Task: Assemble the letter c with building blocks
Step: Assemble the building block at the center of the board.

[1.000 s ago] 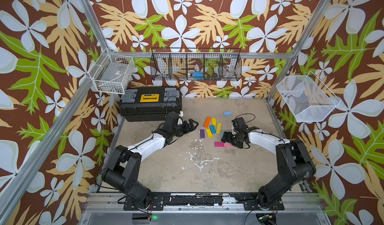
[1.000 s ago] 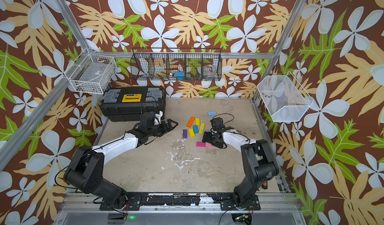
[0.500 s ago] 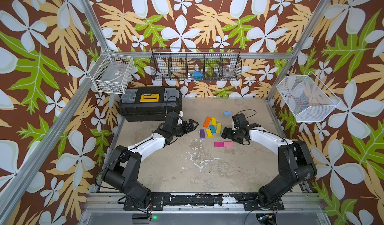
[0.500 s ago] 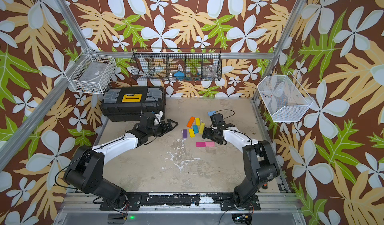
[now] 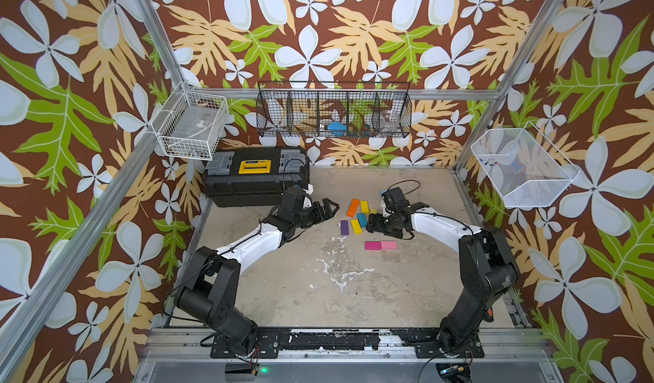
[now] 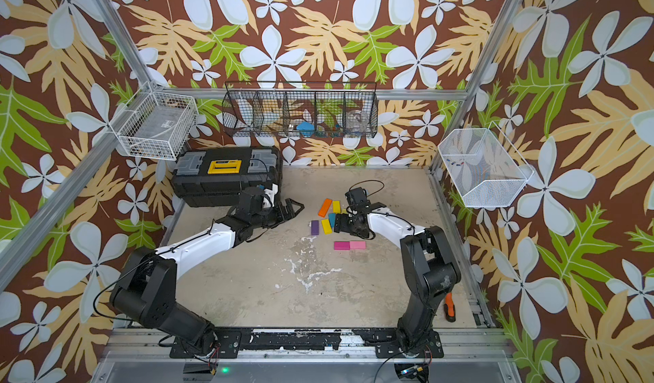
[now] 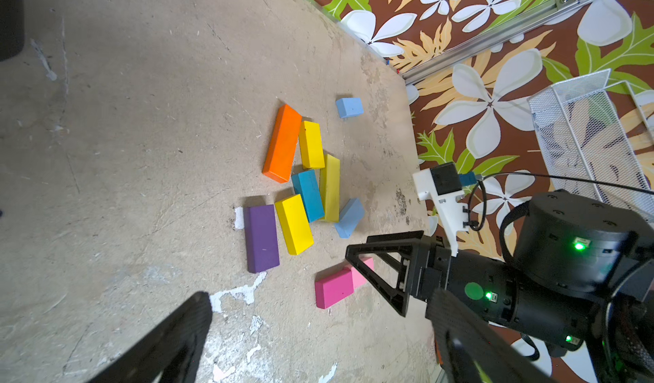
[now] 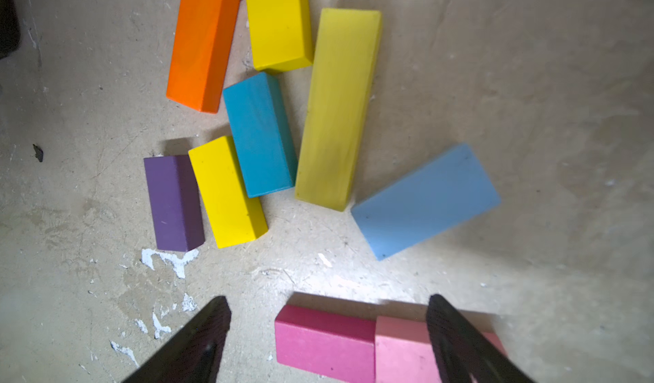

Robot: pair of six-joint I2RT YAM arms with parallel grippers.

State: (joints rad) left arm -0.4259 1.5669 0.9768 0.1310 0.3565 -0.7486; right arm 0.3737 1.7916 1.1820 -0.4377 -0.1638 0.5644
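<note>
The building blocks lie on the floor in a loose cluster: orange, two bright yellow, a long dull yellow, teal, purple and light blue. A magenta block and a pink block lie end to end nearer the front. A small light blue block sits apart at the back. My right gripper hovers open between the cluster and the magenta-pink pair, holding nothing. The left gripper stands open and empty left of the cluster.
A black toolbox sits at the back left, close behind my left arm. Wire baskets hang on the left wall, back wall and right wall. An orange-handled screwdriver lies by the right arm's base.
My right gripper has drawn back from the magenta and pink pair, moving left toward the cluster. The left arm and the blocks have stayed put.
</note>
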